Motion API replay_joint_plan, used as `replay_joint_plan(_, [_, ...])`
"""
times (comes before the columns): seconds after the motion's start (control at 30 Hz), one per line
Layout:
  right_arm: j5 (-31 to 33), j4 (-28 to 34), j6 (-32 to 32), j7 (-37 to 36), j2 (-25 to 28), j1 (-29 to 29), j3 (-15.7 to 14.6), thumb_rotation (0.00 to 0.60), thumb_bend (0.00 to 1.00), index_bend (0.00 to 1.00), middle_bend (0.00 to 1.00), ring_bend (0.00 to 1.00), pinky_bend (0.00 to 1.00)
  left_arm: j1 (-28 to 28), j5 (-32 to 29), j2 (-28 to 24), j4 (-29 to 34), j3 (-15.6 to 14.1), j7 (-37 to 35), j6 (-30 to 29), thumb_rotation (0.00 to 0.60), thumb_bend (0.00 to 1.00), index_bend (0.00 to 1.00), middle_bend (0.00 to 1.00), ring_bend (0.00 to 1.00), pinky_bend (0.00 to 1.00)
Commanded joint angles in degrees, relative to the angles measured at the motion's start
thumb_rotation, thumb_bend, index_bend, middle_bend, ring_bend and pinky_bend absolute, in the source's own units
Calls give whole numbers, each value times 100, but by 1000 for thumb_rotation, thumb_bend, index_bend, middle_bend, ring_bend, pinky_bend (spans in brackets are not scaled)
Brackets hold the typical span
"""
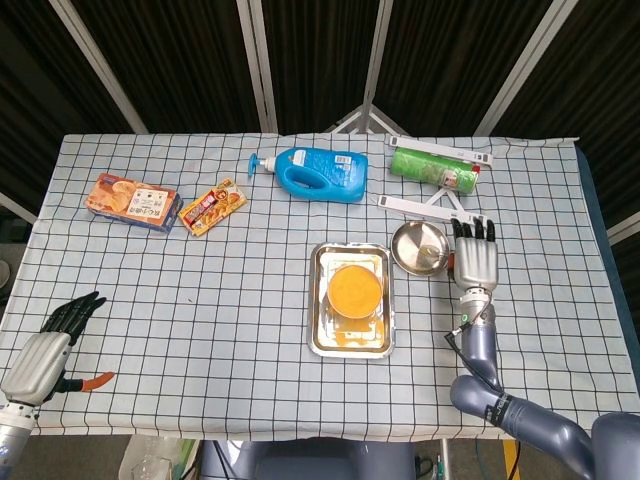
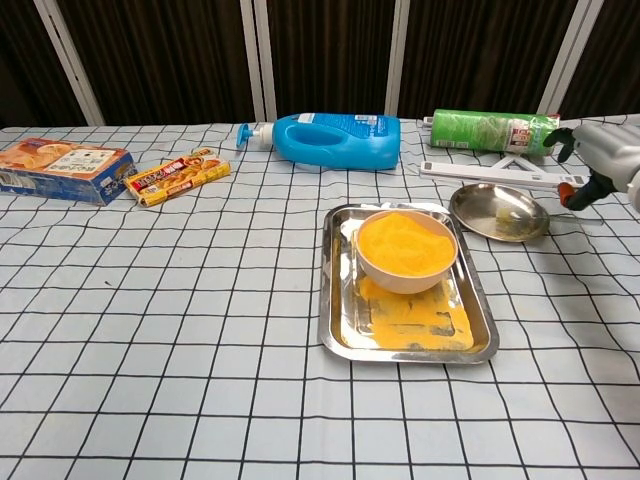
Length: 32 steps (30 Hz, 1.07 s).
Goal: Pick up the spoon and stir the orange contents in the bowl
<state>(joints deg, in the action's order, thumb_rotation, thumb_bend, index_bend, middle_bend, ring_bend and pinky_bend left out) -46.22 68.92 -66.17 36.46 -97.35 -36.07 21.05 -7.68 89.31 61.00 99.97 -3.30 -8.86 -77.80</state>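
Observation:
A white bowl of orange powder stands in a steel tray with spilled powder on its floor. To the tray's right is a small round steel dish. The spoon lies in that dish, and no hand touches it. My right hand hovers just right of the dish with its fingers spread, holding nothing. At the table's near left corner my left hand hovers with fingers extended and empty. It does not show in the chest view.
A blue detergent bottle lies behind the tray. A green canister and white bars lie behind the dish. Two snack packs sit at the far left.

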Motion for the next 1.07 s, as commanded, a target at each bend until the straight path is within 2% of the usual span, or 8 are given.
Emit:
replay_joint_plan(0.03, [92,163,-121,106,119,64,16,600,575,74,169,56,0,5,18,2,-7,-3,-5,-16,600,0,0,0,0,0])
replay_joint_plan(0.17, [131,445,-254,196,296,158,-11,600,538,1,109,18,0,12,51,9,-22,-4,-6,-47,600,0,0,0,0,0])
replay_joint_plan(0.37, [68,1075,-544,242,673,339,-42,600,534,0,104,15,0,30,94,28,-44,-2,15,-108,600,0,0,0,0,0])
replay_joint_plan(0.53, [-295,1899,-823,-18,1256,741,-280,600,535,0,103,8,0,55,133,44,-79,-1,29,-177,600,0,0,0,0,0])
replay_joint_plan(0.63, [-725,2568,-1073,-426,1775,1185,-579,600,535,0,92,1,0,78,167,50,-103,-5,56,-234,600,0,0,0,0,0])
replay_joint_plan(0.77, [-1732,3363,-1557,-1135,2558,1929,-1249,600,530,0,68,0,0,107,194,75,-151,3,133,-308,600,0,0,0,0,0])
replay_joint_plan(0.9, [-2856,3483,-2196,-1661,3052,2618,-2030,600,491,0,24,0,0,132,196,131,-260,52,411,-407,600,0,0,0,0,0])
replay_joint_plan(1.07, [-3638,3248,-2720,-2114,3363,3202,-2636,600,425,0,0,0,0,207,227,259,-381,110,785,-617,600,0,0,0,0,0])
